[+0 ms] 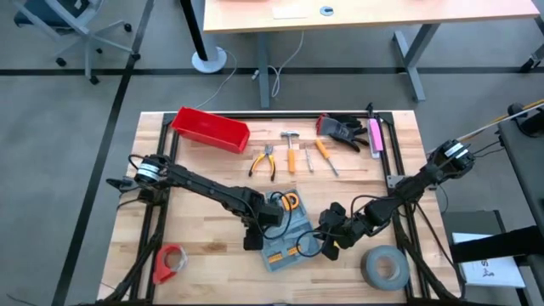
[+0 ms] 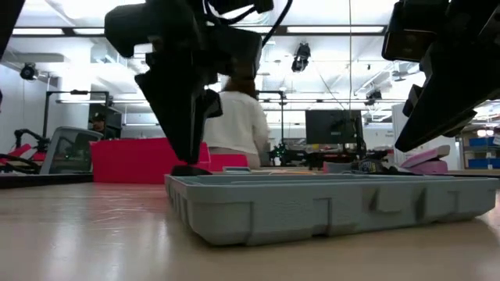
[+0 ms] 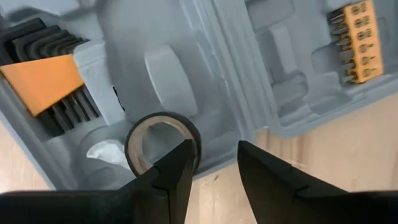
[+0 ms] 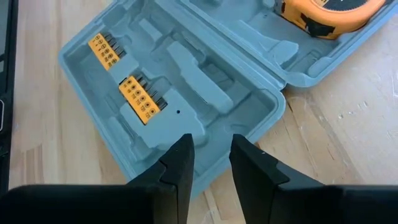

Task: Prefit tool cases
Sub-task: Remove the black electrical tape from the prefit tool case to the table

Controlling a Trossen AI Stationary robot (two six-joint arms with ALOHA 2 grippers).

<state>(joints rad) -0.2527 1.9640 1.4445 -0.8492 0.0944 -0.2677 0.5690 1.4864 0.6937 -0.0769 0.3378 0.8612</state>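
A small black tape roll [image 3: 163,142] is being seated in the open tool case [image 1: 287,234], lying mid-surface; left jaws are parted beside it, right jaws slightly parted and empty. The roll is best pressed squarely into its recess.

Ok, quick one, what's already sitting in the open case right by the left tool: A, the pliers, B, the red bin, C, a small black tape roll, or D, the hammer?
C: the left wrist view shows a small black tape roll lying in the case just ahead of the left tool, near the hex keys.
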